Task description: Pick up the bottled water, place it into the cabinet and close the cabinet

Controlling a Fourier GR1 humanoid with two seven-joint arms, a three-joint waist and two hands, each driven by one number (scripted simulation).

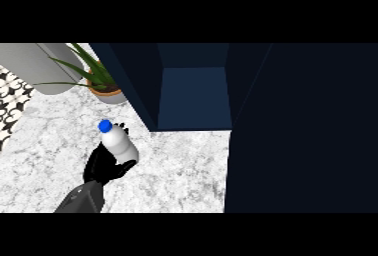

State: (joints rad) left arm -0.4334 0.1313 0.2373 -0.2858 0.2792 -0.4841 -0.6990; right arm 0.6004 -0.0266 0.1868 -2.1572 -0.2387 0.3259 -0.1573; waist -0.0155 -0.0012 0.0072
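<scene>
The bottled water (119, 144) is a white bottle with a blue cap, standing on the marble counter at the left of the head view. My left hand (103, 167) is open around it, fingers reaching behind it, cap pointing up and away. The dark blue cabinet (196, 95) stands open just right of and beyond the bottle, its inside bare. Its open door (303, 130) fills the right side as a tall dark panel. My right hand does not show.
A potted plant (103, 85) with long green leaves stands at the back left beside the cabinet's wall. A grey rounded object (44, 65) lies behind it, and a black-and-white patterned surface (11, 107) runs along the left edge. White marble counter (177, 170) spreads before the cabinet.
</scene>
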